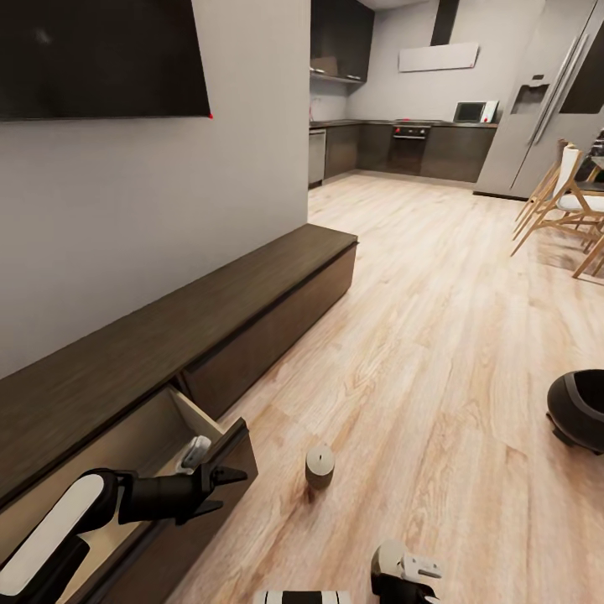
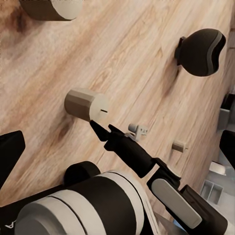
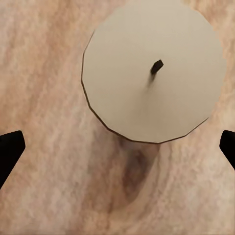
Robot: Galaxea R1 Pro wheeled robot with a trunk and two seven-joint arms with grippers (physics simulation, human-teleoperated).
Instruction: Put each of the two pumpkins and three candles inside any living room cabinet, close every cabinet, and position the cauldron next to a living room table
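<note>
The long dark cabinet runs along the left wall, and its near drawer stands pulled out, pale inside. My left gripper hovers open over the drawer's front edge, holding nothing. One candle stands on the floor just beyond it. My right gripper is open and points down at a second candle, fingers wide apart and not touching it. The black cauldron sits on the floor at the right. The pumpkins are out of view.
A dark screen hangs on the wall above the cabinet. Wooden chairs stand at the far right, with a kitchen and fridge behind. Wood floor stretches between cabinet and cauldron.
</note>
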